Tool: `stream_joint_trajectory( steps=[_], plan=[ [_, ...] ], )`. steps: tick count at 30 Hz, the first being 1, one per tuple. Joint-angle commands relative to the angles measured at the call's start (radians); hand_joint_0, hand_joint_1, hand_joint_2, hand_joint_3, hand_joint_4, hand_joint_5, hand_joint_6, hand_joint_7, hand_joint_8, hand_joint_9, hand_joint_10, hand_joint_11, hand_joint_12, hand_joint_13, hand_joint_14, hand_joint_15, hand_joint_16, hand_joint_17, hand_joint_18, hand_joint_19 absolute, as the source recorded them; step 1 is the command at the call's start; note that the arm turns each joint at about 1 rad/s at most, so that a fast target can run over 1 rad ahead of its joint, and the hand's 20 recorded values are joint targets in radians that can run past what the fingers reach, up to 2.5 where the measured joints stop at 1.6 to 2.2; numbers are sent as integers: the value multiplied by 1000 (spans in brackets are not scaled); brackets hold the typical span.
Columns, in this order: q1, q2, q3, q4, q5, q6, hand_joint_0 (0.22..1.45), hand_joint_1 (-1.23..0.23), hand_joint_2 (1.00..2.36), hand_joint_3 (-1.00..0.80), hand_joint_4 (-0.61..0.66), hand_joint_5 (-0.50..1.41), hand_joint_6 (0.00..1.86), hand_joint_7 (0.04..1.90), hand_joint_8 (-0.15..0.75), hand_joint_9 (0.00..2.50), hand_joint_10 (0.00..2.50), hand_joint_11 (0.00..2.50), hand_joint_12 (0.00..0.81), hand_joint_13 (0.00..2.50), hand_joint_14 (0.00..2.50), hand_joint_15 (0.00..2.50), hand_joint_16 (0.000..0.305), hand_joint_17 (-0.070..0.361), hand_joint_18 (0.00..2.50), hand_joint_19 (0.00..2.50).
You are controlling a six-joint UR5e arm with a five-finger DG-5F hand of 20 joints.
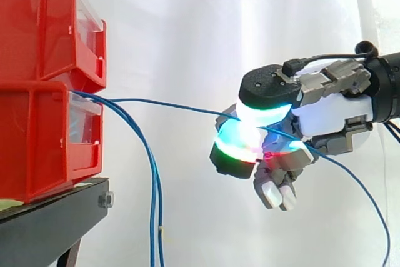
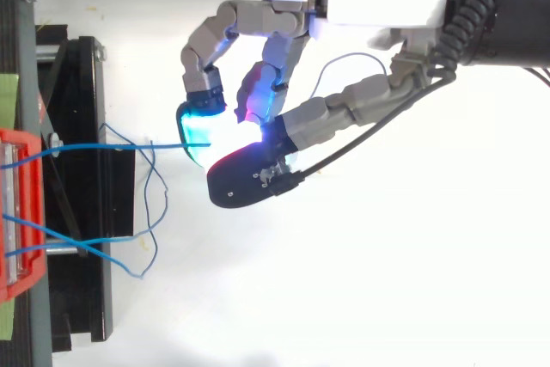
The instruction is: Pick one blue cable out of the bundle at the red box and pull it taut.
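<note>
The hand is pinching one blue cable between its pads, right of the red box, with the span running nearly straight. Pulling harder is risking the thin cable slipping free, or tugging the box.

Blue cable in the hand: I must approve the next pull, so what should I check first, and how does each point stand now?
1. One held cable pinched in the hand: ok.
2. It runs nearly straight from the red bins to the hand: ok.
3. Loose cables hang free of the hand: ok.
4. Held cable's anchoring inside the bins: cannot tell.
5. Its tail hangs free behind the hand: ok.
</note>
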Motion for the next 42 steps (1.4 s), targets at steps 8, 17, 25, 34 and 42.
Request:
stream_joint_trajectory(
  steps=[8, 17, 25, 34, 42],
  plan=[
    [1, -1, -21, -2, -4, 10, 663, -889, 1022, -71, 68, -90, 927, 1056, 431, 1236, 12, 1083, 402, 908, 15, 527, 53, 118, 862, 583],
    [3, -1, -99, 44, -7, 53, 662, -887, 1022, -73, 68, -90, 927, 1054, 433, 1232, 10, 1079, 406, 903, 17, 518, 53, 118, 857, 584],
    [7, -1, -194, 201, -7, 53, 662, -886, 1021, -73, 70, -90, 927, 1052, 434, 1231, 10, 1074, 402, 895, 15, 518, 53, 119, 853, 575],
    [10, -1, -206, 262, -7, 47, 662, -885, 1021, -77, 65, -90, 927, 1055, 433, 1229, 9, 1074, 404, 893, 15, 515, 53, 118, 851, 577],
    [9, -1, -206, 267, -5, 45, 662, -885, 1021, -77, 64, -91, 927, 1053, 438, 1226, 11, 1069, 402, 889, 16, 510, 53, 119, 849, 578]
  ],
)
